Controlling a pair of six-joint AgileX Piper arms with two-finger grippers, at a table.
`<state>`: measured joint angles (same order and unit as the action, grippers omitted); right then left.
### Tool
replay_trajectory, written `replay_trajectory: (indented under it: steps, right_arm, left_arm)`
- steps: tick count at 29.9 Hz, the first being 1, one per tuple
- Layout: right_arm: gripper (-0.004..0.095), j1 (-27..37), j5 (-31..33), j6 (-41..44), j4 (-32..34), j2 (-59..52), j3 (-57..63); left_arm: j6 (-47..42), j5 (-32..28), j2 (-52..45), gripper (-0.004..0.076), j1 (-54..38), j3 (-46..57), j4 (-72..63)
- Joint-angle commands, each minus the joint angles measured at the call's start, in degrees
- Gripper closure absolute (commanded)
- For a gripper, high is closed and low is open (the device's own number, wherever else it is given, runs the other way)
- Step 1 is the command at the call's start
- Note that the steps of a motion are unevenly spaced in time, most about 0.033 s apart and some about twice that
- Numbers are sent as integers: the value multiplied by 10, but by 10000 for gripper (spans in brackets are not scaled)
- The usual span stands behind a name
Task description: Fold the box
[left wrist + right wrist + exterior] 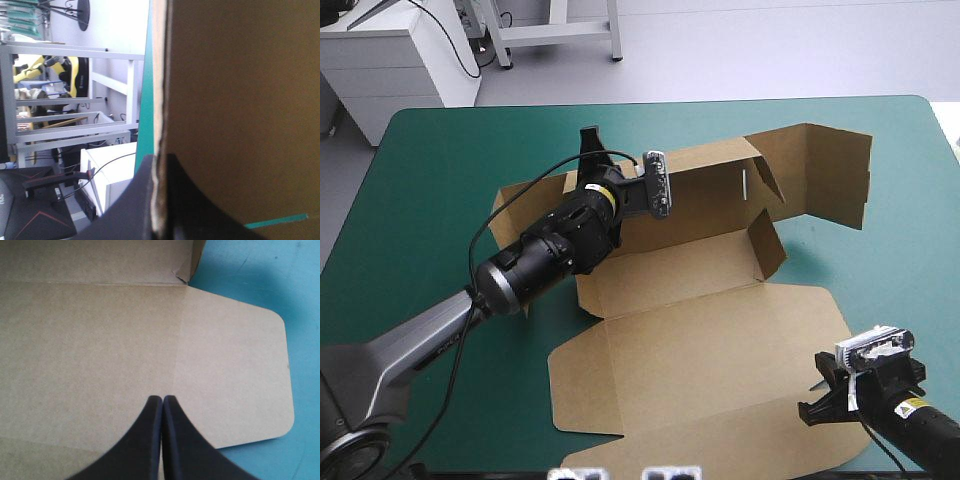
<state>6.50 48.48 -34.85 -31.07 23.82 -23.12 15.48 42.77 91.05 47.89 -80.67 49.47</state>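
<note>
The brown box (700, 340) lies in the middle of the table, its lid flat toward the near edge and its far and right walls partly raised. My left gripper (590, 142) reaches over the tray's left end to the far wall. In the left wrist view the board's edge (161, 100) runs between the fingers of the left gripper (159, 161), which is shut on it. My right gripper (817, 405) hovers at the lid's near right corner. In the right wrist view the right gripper (162, 399) is shut, over the lid's rounded flap (230, 375), holding nothing.
A tall flap (835, 175) stands raised at the box's far right, and a short side wall (767, 245) leans beside it. Teal-green cover (410, 200) shows to the left of the box and along the right edge (910, 260).
</note>
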Motion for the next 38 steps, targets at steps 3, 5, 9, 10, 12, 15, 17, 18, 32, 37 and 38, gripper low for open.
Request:
replay_trajectory:
  steps: [3, 5, 9, 10, 12, 15, 17, 18, 32, 37, 38]
  right_arm:
    - [922, 1, -25, -2, -19, 5, -16]
    - [922, 1, -25, -2, -19, 5, -16]
    - [922, 1, -26, -2, -19, 5, -16]
    - [922, 1, -26, -2, -19, 5, -16]
    - [922, 1, -26, -2, -19, 5, -16]
    - [922, 1, -26, -2, -19, 5, -16]
    - [922, 1, -26, -2, -19, 5, -16]
    - [922, 1, -26, -2, -19, 5, -16]
    - [922, 1, -44, -2, -52, 5, -20]
    - [922, 1, -41, -2, -53, 5, -60]
    - [922, 1, -44, -2, -53, 5, -68]
  left_arm:
    - [-66, -51, -58, 732, 22, 70, 95]
    - [-74, -70, -66, 732, 27, 99, 118]
    - [-170, -99, -84, 732, 42, 161, 249]
    - [-195, -105, -88, 732, 45, 173, 281]
    - [-263, -122, -101, 732, 48, 202, 356]
    - [-336, -137, -113, 732, 48, 236, 444]
    - [-363, -133, -115, 732, 48, 251, 474]
    - [-373, -132, -116, 732, 48, 258, 481]
    - [-429, -150, -117, 732, 48, 263, 507]
    - [-429, -185, -130, 732, 48, 263, 507]
    - [-429, -185, -131, 732, 48, 263, 507]
